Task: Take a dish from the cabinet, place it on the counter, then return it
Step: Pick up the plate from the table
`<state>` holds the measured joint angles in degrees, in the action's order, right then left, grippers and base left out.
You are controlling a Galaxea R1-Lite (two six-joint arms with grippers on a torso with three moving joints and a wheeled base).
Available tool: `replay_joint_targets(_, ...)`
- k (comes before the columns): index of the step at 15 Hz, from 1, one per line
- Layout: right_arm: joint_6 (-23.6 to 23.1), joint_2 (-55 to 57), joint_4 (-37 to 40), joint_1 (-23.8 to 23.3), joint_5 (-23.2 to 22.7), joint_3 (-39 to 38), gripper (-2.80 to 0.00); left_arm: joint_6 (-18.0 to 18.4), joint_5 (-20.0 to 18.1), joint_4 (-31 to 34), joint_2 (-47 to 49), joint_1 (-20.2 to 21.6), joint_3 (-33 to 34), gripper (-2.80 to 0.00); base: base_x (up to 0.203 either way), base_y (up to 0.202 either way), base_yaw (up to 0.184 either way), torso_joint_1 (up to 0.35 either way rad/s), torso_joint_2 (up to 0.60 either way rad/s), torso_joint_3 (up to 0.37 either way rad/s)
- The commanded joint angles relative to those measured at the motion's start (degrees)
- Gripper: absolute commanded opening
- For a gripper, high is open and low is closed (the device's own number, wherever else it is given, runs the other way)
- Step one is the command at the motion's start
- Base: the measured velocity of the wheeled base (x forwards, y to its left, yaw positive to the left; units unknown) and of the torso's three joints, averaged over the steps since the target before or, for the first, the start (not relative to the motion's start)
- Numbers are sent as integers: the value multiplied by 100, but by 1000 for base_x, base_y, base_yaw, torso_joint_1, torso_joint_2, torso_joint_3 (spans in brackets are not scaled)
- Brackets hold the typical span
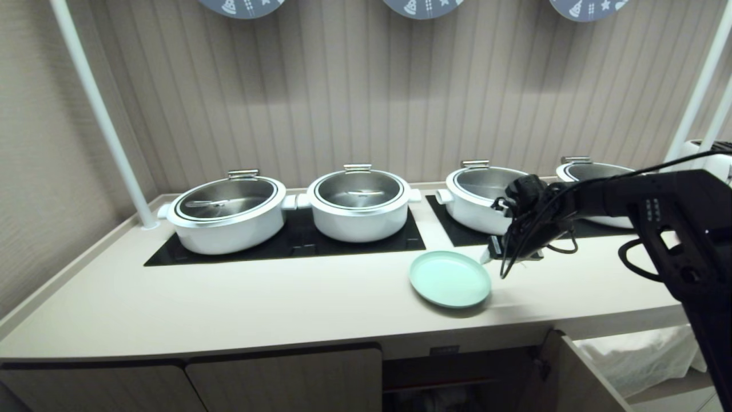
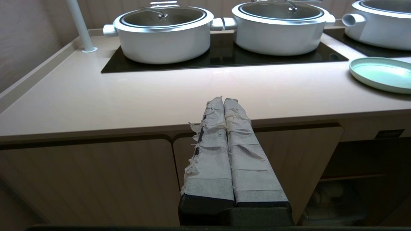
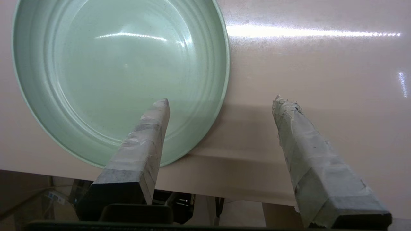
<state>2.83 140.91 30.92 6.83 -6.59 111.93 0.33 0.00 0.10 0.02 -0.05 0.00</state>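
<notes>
The dish (image 1: 450, 278) lies flat on the bench (image 1: 229, 303), just in front of the third white pot (image 1: 483, 197); our right tool (image 3: 221, 101) hangs spread and empty over the dish's rim; our left tool (image 2: 223, 100) is closed; we judge returning it to the cabinet (image 1: 566, 377) remains.

Fourth pot (image 1: 595, 171) at 3 o'clock half hidden behind right arm (image 1: 657, 206). Right gripper (image 1: 503, 252) mostly masked by cables in head view. Cabinet (image 1: 469, 383) interior at 6 o'clock dark, contents unreadable. Black label (image 1: 444, 349) characters too small. Dish (image 2: 382, 73) cut by left wrist view's edge.
</notes>
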Motion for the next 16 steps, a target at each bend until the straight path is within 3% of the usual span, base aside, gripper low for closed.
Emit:
replay_joint_targets(1,7,74,19,14,34,4,0,2,0,-1,-2,2,0,-280,0,0,0,0,0,0)
replay_joint_targets(16,7,755,-657,126,70,13,0,2,0,-1,-2,0,0,-280,0,0,0,0,0,0)
